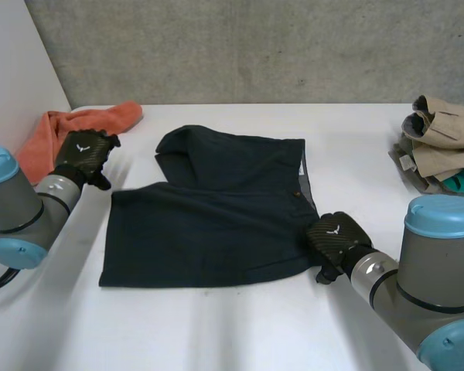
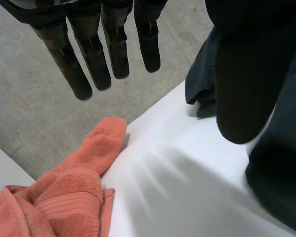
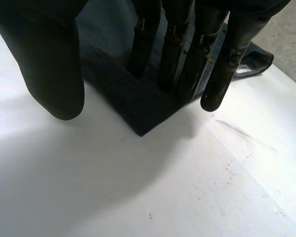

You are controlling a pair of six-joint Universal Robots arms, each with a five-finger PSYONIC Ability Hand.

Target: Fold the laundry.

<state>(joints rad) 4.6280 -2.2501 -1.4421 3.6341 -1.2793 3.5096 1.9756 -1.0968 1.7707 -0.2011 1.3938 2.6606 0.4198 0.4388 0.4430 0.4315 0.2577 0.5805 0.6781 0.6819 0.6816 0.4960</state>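
A dark navy pair of shorts [image 1: 216, 212] lies partly folded in the middle of the white table [image 1: 240, 332], one leg turned over the other. My right hand [image 1: 336, 239] is at the garment's near right corner [image 3: 140, 106], its straight fingers [image 3: 180, 59] resting on the cloth and the thumb off it above bare table. My left hand [image 1: 83, 154] hovers off the shorts' far left corner, fingers [image 2: 96, 54] straight and holding nothing. Beside that hand's thumb, the dark cloth [image 2: 281, 163] lies on the table.
An orange towel [image 1: 66, 127] lies bunched at the table's far left corner, beside my left hand. A pile of beige and teal clothes [image 1: 441, 143] sits at the far right edge. A grey concrete wall [image 1: 255, 46] stands behind the table.
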